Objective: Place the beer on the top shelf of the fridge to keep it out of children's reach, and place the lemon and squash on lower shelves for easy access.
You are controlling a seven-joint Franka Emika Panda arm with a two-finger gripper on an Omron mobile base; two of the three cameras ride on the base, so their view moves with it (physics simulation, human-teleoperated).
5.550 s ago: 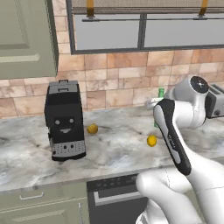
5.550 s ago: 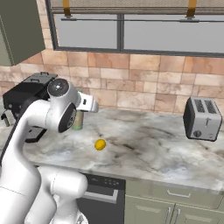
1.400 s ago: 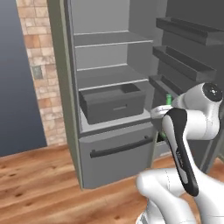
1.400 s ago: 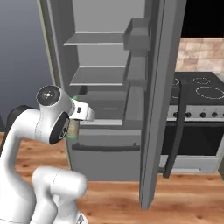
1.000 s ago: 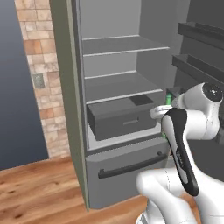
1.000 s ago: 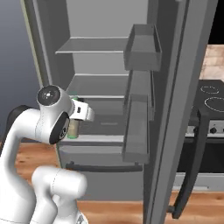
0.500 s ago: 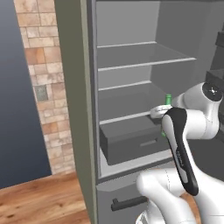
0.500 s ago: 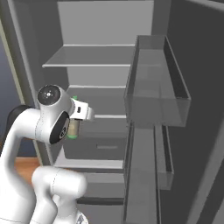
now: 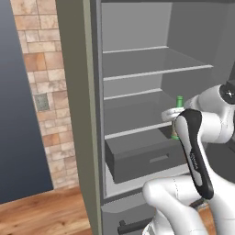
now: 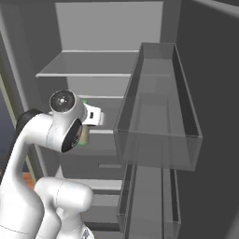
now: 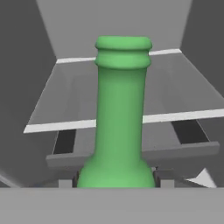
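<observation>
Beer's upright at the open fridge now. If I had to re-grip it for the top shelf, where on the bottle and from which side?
Grip the beer high on its wider body, below the shoulder, coming in level from the room side. It stands upright and the long neck is slim and smooth, a poorer hold. The gripper is shut on the beer there already, facing the fridge.

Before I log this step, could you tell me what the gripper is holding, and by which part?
The gripper holds the beer, gripped high on its body, neck free.

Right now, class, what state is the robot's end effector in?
End effector: closed on the beer, held upright in front of the open fridge.
</observation>
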